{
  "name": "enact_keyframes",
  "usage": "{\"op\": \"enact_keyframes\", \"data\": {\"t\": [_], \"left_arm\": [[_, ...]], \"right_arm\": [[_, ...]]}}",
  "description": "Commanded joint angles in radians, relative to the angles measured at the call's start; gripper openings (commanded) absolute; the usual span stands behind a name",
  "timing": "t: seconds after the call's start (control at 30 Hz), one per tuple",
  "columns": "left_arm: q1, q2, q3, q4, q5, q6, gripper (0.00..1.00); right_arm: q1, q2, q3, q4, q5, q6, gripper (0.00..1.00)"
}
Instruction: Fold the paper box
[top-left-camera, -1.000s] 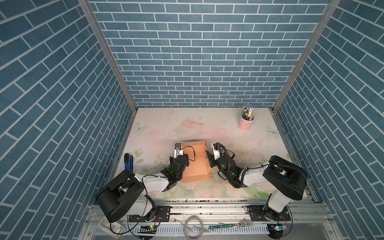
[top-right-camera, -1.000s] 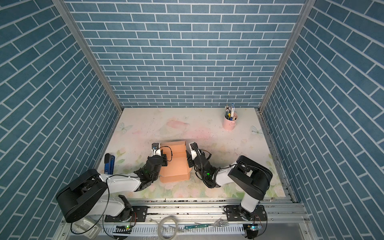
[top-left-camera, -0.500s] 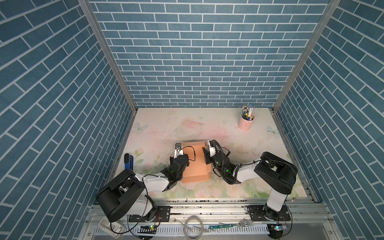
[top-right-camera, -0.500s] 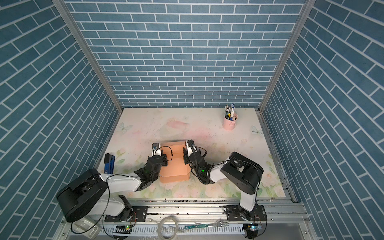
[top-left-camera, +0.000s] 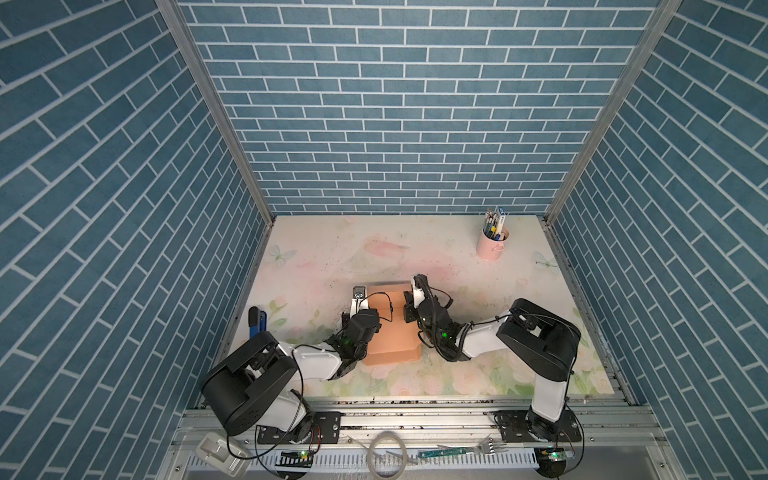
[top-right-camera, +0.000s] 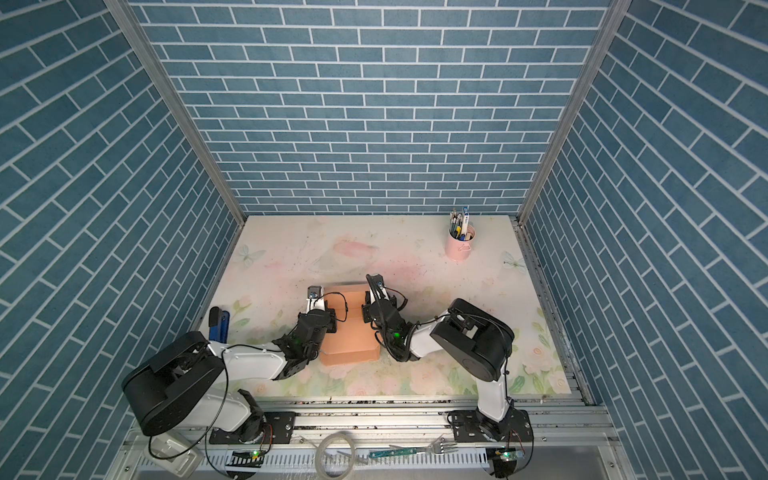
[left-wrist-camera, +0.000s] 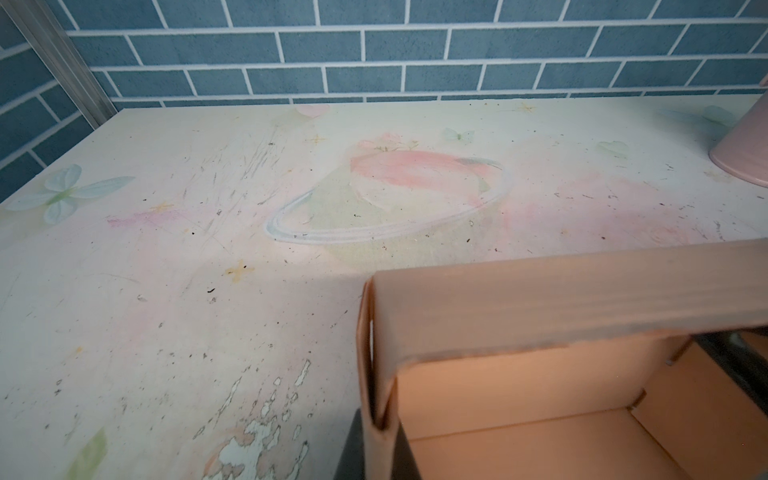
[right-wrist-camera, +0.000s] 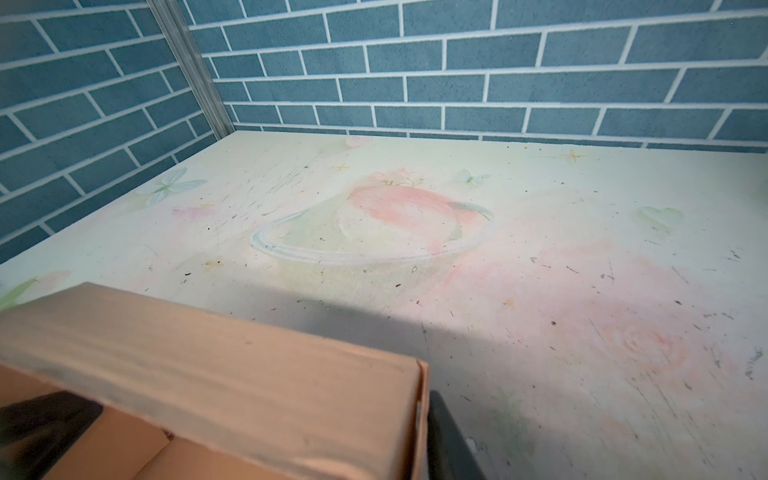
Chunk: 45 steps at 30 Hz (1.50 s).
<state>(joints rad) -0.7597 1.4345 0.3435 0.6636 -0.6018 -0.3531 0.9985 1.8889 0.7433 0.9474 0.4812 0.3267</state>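
Across the box (top-left-camera: 390, 336) from the left claw (left-wrist-camera: 379, 451), unchanged and clamped on its wall, the right claw (top-left-camera: 409, 305) has moved in; whether it grips cannot be told.

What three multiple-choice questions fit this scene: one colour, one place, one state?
1. The paper box is: A white B peach-orange C green
2. Where is the pink cup? A in the paper box B at the table's far right C by the left arm's base
3. The left gripper is: A shut on the paper box's wall B open above the pink cup C open, touching nothing
Answers: B, peach-orange cardboard in every view; B, both top views show it far right; A, the left wrist view shows the wall pinched between its fingers.
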Motion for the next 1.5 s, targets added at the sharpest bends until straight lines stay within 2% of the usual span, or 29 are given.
{"op": "enact_keyframes", "data": {"t": [0.0, 0.23, 0.37, 0.53, 0.63, 0.8, 1.03, 1.17, 1.47], "left_arm": [[-0.007, -0.003, 0.016, 0.008, -0.006, -0.002, 0.09], [-0.006, 0.012, 0.021, 0.006, -0.004, -0.006, 0.13], [-0.007, 0.004, 0.018, 0.002, -0.002, -0.004, 0.15], [-0.006, -0.009, 0.017, -0.003, -0.002, 0.002, 0.22], [-0.006, -0.018, 0.017, -0.007, 0.000, 0.002, 0.28], [-0.006, -0.049, 0.005, -0.014, -0.001, 0.002, 0.49], [-0.007, -0.102, 0.006, -0.067, 0.013, -0.003, 0.57], [-0.007, -0.159, -0.019, -0.094, 0.068, -0.025, 0.60], [-0.013, -0.396, -0.037, -0.315, 0.193, -0.057, 0.65]], "right_arm": [[-0.007, 0.018, 0.015, -0.012, 0.013, 0.036, 0.23], [-0.014, 0.007, 0.003, -0.011, -0.012, 0.019, 0.07], [-0.015, -0.006, -0.025, 0.016, -0.016, 0.004, 0.04], [-0.015, -0.026, -0.046, 0.024, -0.013, -0.002, 0.00], [-0.016, -0.033, -0.058, 0.033, -0.013, -0.002, 0.00], [-0.014, -0.052, -0.074, 0.031, -0.013, -0.002, 0.00], [-0.015, -0.086, -0.106, 0.021, -0.004, -0.006, 0.00], [-0.015, -0.103, -0.112, -0.004, 0.001, -0.006, 0.00], [-0.016, -0.116, -0.119, -0.044, 0.005, 0.008, 0.00]]}}
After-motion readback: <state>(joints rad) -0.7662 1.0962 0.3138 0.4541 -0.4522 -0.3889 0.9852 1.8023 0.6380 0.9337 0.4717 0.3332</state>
